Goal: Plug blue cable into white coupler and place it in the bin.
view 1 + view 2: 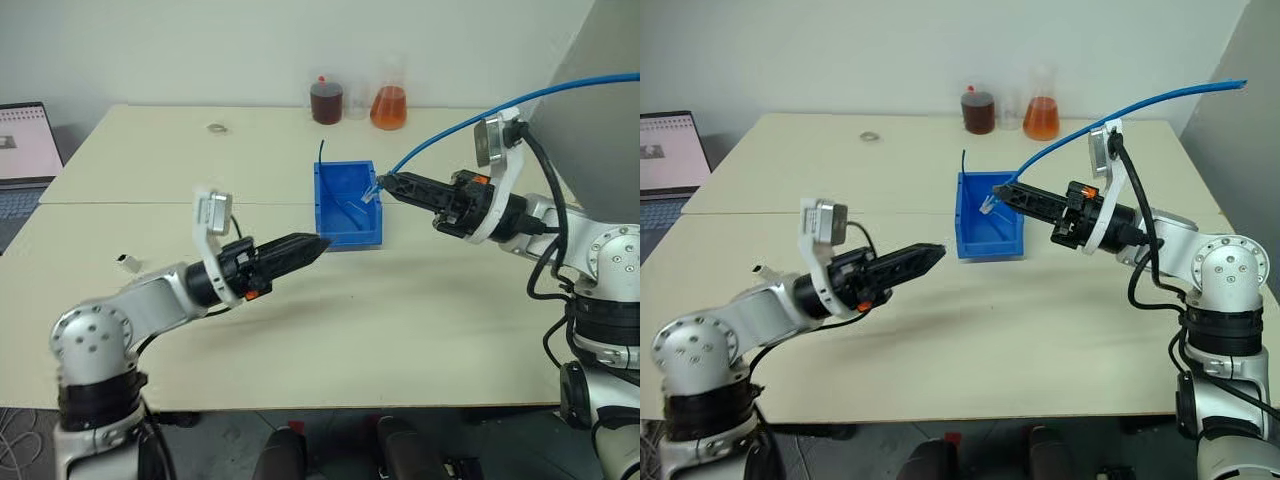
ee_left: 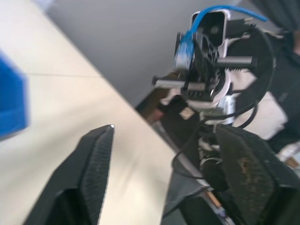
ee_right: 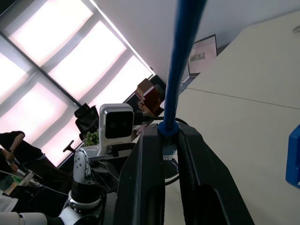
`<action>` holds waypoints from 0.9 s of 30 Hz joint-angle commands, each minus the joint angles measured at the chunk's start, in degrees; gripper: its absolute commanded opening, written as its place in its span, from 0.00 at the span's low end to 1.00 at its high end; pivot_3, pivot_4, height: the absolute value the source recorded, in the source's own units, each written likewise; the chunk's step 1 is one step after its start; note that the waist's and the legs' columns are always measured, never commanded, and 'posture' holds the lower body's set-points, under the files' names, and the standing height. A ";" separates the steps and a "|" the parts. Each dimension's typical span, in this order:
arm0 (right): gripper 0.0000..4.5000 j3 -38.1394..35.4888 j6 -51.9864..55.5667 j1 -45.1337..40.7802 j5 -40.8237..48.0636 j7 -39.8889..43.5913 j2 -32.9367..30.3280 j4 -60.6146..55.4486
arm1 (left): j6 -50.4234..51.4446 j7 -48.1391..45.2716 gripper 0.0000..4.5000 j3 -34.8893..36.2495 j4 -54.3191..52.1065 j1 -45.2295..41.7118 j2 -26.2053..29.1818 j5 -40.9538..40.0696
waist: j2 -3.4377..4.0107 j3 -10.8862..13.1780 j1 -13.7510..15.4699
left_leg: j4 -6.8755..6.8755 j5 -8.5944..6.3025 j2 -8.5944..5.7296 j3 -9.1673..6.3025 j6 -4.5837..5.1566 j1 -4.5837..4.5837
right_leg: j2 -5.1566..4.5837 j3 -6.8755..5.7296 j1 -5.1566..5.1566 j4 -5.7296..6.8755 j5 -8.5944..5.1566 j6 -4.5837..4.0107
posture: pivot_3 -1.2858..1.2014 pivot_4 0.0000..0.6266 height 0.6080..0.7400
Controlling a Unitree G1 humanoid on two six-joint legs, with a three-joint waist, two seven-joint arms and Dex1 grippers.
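The right gripper (image 1: 1012, 193) pinched the blue cable (image 1: 1120, 113) above the bin (image 1: 989, 243); the left gripper (image 1: 930, 255), fingers spread, held nothing. No legible writing.

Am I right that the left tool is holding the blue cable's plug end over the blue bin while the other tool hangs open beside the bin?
Not quite: the right tool holds the blue cable over the bin, as the right eye view shows. The left tool is the open one beside the bin.
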 commanded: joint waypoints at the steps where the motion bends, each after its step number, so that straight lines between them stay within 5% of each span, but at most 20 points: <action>1: 0.03 -0.35 -0.98 -2.84 -3.57 3.50 0.25 1.27 | -11.40 0.40 0.98 0.92 -6.48 9.09 3.33 18.88 | 0.03 0.01 0.14 | -0.05 0.00 0.00 0.04 0.00 0.00 | -0.01 0.03 0.01 -0.09 0.02 -0.03 | 0.52 0.24 1.00; 8: 0.03 1.59 -1.35 -4.96 -11.27 9.07 2.47 4.37 | -28.98 21.69 0.98 -4.98 -4.91 22.69 -0.95 56.64 | 0.04 0.02 0.69 | -0.11 -0.01 0.04 0.08 0.00 -0.02 | -0.02 0.06 -0.01 -0.18 0.03 -0.05 | 0.52 0.24 1.00; 13: 0.03 2.17 -0.54 -6.06 -14.57 13.05 3.98 5.83 | -30.10 31.41 0.98 -5.32 0.11 20.75 -7.90 66.44 | 0.04 0.02 1.33 | -0.10 -0.02 0.04 0.09 0.00 -0.04 | -0.04 0.05 -0.02 -0.18 0.04 -0.05 | 0.52 0.24 1.00; 18: 0.03 2.24 -0.21 -7.43 -17.22 15.36 5.05 7.43 | -28.63 42.47 0.98 -2.47 10.50 10.18 -16.45 70.78 | 0.02 0.02 1.56 | 0.01 -0.02 0.01 0.05 0.01 -0.10 | -0.05 -0.01 0.00 -0.18 0.10 0.04 | 0.52 0.24 1.00; 27: 0.03 1.30 1.79 -7.56 -19.28 16.27 5.37 6.69 | -37.54 56.88 0.98 3.88 35.20 -8.83 -23.72 74.07 | -0.06 -0.03 1.39 | 0.05 -0.01 -0.03 0.03 0.00 -0.15 | -0.09 -0.03 0.01 -0.16 0.16 0.10 | 0.52 0.24 1.00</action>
